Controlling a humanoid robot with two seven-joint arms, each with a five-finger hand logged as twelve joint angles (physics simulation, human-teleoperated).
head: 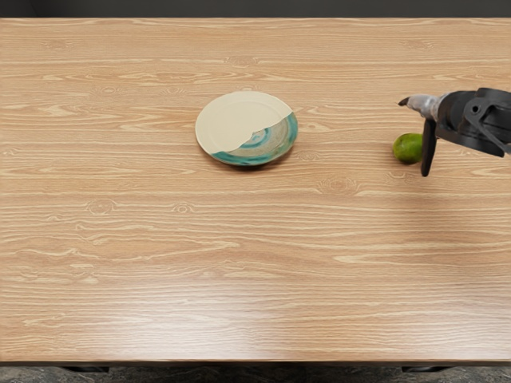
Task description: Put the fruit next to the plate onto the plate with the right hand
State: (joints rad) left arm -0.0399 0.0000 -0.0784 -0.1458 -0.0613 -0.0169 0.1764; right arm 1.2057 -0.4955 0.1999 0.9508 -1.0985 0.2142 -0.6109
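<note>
Though partly behind the right hand (itself cropped), the lime.

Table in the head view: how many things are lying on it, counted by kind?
Plate: 1
Fruit, green: 1
Total: 2

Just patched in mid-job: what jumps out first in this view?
The cream and teal plate sits near the middle of the wooden table. Off to its right, apart from it, a green fruit lies on the wood. The right hand comes in from the right edge beside it, holding nothing.
</note>
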